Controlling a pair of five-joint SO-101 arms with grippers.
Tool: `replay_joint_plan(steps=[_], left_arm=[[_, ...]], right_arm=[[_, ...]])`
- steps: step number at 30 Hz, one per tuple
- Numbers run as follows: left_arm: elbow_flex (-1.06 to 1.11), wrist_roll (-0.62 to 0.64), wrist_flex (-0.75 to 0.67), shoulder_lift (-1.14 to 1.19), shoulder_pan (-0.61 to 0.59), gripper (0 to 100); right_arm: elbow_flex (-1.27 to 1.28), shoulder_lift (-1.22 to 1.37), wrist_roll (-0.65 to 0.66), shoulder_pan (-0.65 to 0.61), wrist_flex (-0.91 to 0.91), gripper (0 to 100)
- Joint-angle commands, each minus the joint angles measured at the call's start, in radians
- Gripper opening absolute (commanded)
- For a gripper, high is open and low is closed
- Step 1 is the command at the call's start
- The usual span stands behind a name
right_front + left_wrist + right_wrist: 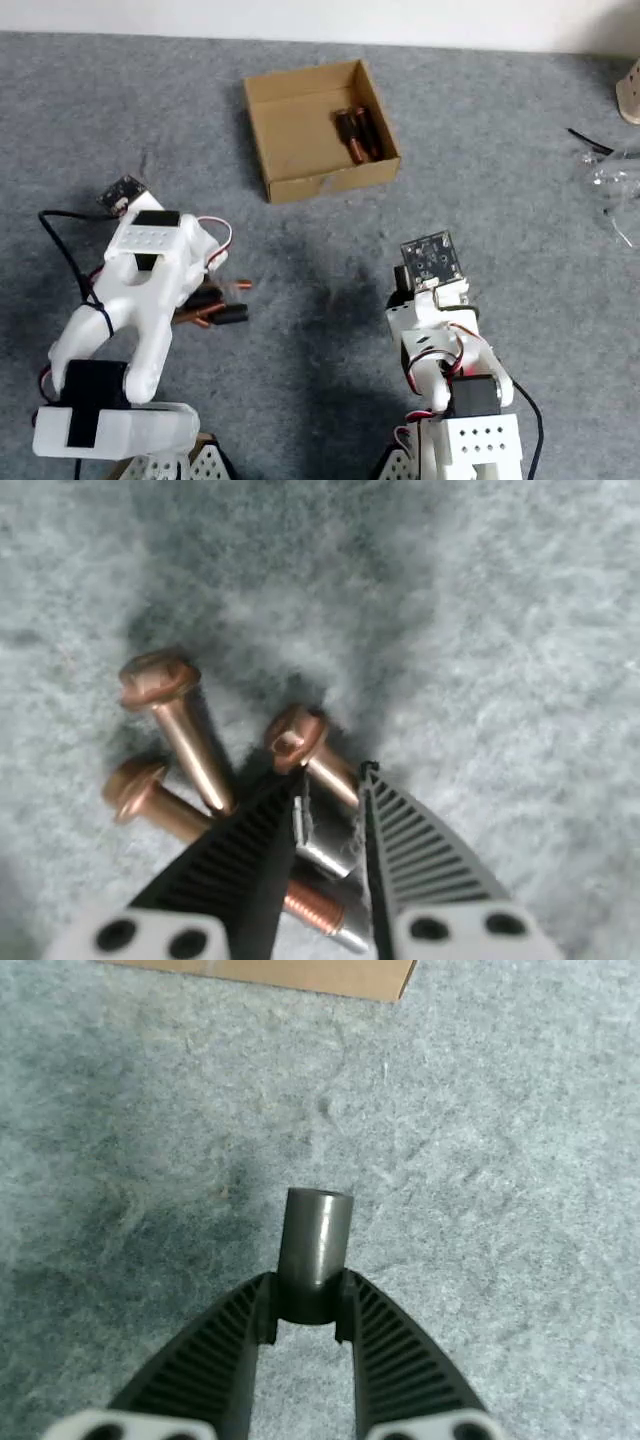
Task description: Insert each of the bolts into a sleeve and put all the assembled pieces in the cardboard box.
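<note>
Straddling a bolt's (300, 742) shank in the heap (185, 745) near the tabletop's (330, 250) left edge, the left tool (334, 772) could drag neighbours. Right tool's (305, 1290) clamped on the sleeve (318, 1235) toward the front edge; any tilt probably jams insertion.

grey felt-like table cover (520, 130), pale wall strip along the far edge (300, 15) — clear plastic clutter at the side (610, 170)

Counter (300, 270): grey, felt-like covering. Cardboard box (330, 182) near the far edge, centre-left; loose copper bolts (185, 740) toward the left edge. Clear plastic wrapping (612, 172) with black wire (585, 140) at the right edge.
</note>
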Motion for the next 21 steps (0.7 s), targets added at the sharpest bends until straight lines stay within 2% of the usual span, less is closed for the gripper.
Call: replay_joint_plan(steps=[1,6,16,21], left_arm=[[-0.002,0.005,0.054,0.008,0.018,10],[-0.004,0.077,0.051,0.015,0.019,10],[0.091,0.083,-0.132,0.016,0.015,10],[0.081,0.138,-0.144,0.015,0.018,10]], right_arm=[[-0.005,-0.012,-0.003,-0.013,-0.039,0.4],[-0.005,-0.012,-0.003,-0.013,-0.039,0.4],[0.016,-0.012,-0.003,-0.013,-0.041,0.4],[0.016,-0.012,-0.003,-0.013,-0.041,0.4]])
